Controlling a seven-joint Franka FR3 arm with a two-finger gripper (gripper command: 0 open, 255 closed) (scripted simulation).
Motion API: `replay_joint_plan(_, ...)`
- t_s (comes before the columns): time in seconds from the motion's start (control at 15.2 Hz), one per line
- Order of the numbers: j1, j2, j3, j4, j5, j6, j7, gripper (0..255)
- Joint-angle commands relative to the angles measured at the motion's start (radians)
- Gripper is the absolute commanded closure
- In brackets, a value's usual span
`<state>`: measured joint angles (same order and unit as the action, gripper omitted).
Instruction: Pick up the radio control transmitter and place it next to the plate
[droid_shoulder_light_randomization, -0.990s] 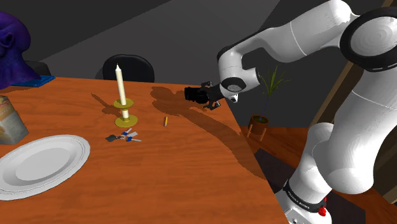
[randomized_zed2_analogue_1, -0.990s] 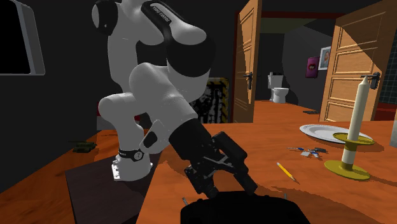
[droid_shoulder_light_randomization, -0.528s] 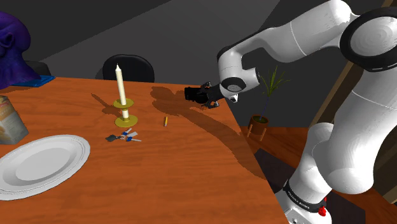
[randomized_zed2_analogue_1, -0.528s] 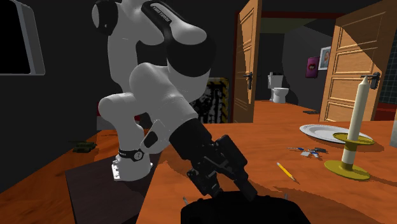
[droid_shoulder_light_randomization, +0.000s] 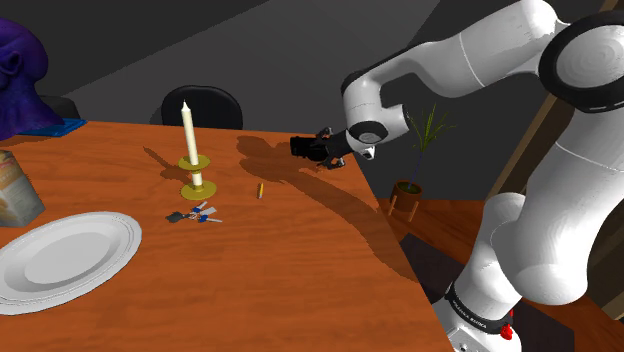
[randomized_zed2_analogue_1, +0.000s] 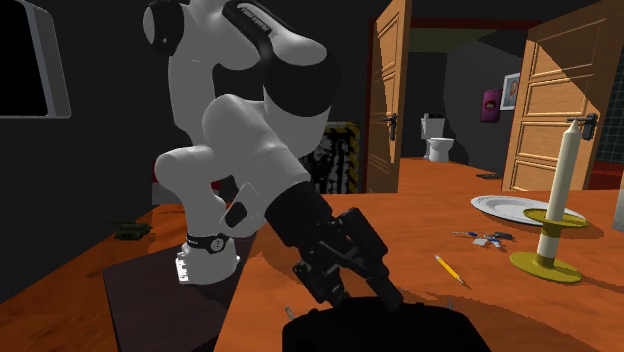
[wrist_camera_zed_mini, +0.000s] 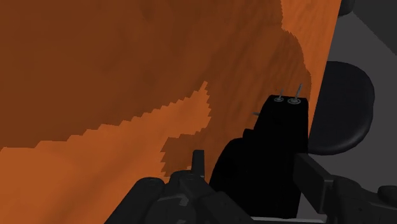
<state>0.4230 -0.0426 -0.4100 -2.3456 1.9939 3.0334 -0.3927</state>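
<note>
The radio control transmitter (droid_shoulder_light_randomization: 304, 147) is a black box with small metal sticks, lying at the far corner of the wooden table (droid_shoulder_light_randomization: 300, 275). My gripper (droid_shoulder_light_randomization: 320, 153) reaches down onto it and is shut on it. In the wrist view the transmitter (wrist_camera_zed_mini: 275, 143) stands clasped between the two fingers of the gripper (wrist_camera_zed_mini: 251, 167). Low in the second exterior view, the gripper (randomized_zed2_analogue_1: 362, 296) presses onto the black transmitter (randomized_zed2_analogue_1: 385, 328). The white plate (droid_shoulder_light_randomization: 62, 256) lies far off, near the table's front on the shoulder view's left, and the same plate (randomized_zed2_analogue_1: 508, 208) also appears behind the candle.
A tall candle in a yellow holder (droid_shoulder_light_randomization: 193, 150), a bunch of keys (droid_shoulder_light_randomization: 194, 215) and a short pencil (droid_shoulder_light_randomization: 260, 190) lie between the gripper and the plate. A carton (droid_shoulder_light_randomization: 15, 190) and a purple figure (droid_shoulder_light_randomization: 20, 75) stand at the left. A dark chair (droid_shoulder_light_randomization: 202, 106) is behind the table.
The fingers have come together on the transmitter. The arm and the transmitter have hardly moved.
</note>
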Motion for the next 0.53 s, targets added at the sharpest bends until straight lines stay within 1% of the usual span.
replay_joint_plan(0.0, 0.006, -0.018, 0.001, -0.004, -0.066, 0.015, 0.067, 255)
replay_joint_plan(0.26, 0.022, -0.065, 0.002, -0.026, -0.244, 0.046, 0.243, 255)
replay_joint_plan(0.46, 0.029, -0.102, 0.004, -0.049, -0.408, 0.064, 0.403, 255)
